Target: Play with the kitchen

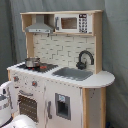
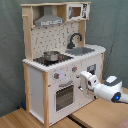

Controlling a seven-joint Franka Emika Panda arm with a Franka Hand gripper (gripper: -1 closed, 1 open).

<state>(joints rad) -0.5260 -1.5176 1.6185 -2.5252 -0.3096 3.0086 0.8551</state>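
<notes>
White-and-wood kitchen (image 2: pixel 60 60): on wooden floor (image 2: pixel 100 112), against grey curtain (image 2: pixel 112 25).
Stovetop: I see a metal pot (image 2: pixel 50 55).
Gripper (image 2: pixel 82 80): at oven front; the fingers are open.

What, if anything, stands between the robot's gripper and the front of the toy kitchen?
Nothing visible does. In the second exterior view the gripper sits right at the toy kitchen's front, beside the oven door, below the knobs, with no object between them.
</notes>
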